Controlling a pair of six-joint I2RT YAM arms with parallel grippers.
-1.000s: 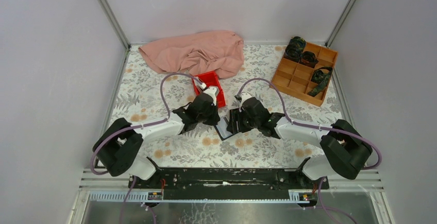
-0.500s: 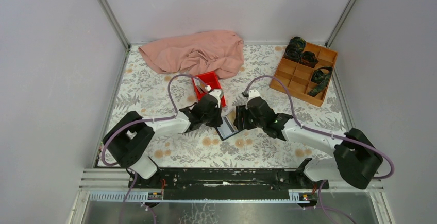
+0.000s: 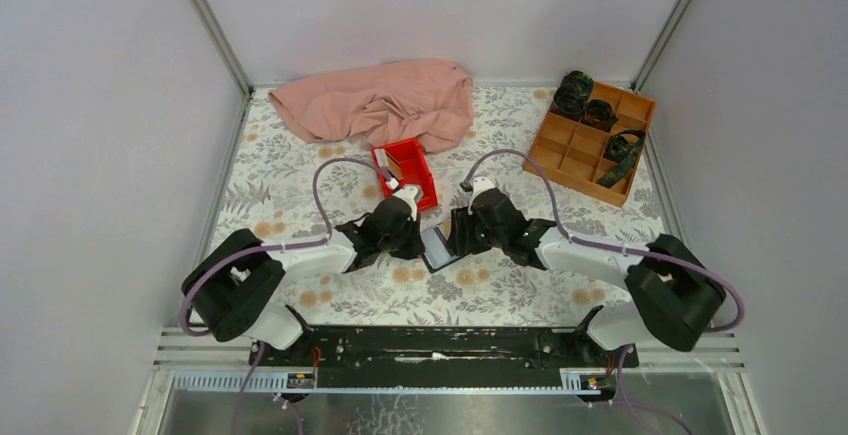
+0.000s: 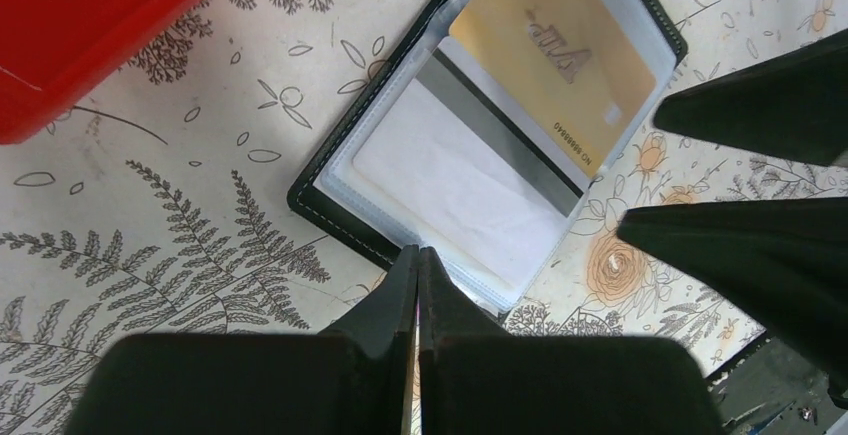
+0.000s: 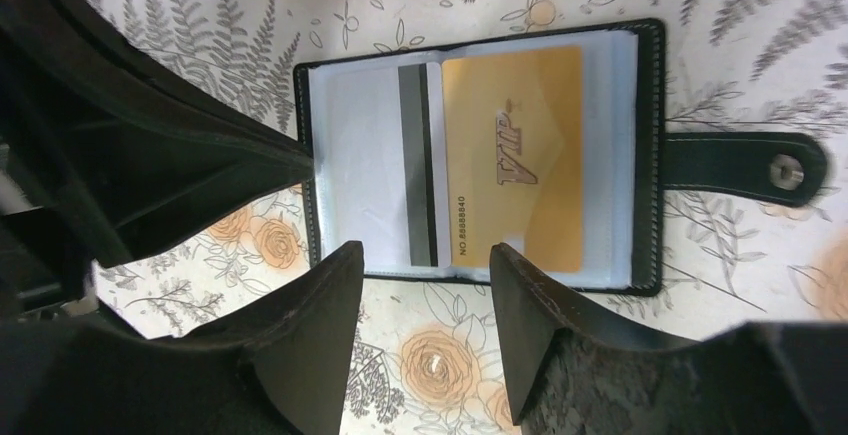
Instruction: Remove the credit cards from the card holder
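The card holder (image 3: 437, 248) lies open on the flowered table between my two grippers. Its black rim (image 4: 330, 173) frames clear sleeves. An orange-gold card (image 5: 515, 155) and a white card (image 5: 355, 170) with a dark stripe sit in them, and both cards also show in the left wrist view (image 4: 555, 50) (image 4: 450, 190). My left gripper (image 4: 417, 255) is shut, with its tips meeting at the holder's left edge. My right gripper (image 5: 427, 255) is open and empty, just over the holder's near edge.
A red tray (image 3: 408, 170) stands just behind the left gripper, and its corner shows in the left wrist view (image 4: 90, 25). The holder's strap with a snap (image 5: 745, 165) lies flat on the table. A pink cloth (image 3: 380, 103) lies at the back. A wooden compartment box (image 3: 592, 135) stands at the back right.
My left gripper has drawn back from beside the red tray to the holder's edge. My right gripper has shifted slightly toward the back over the holder.
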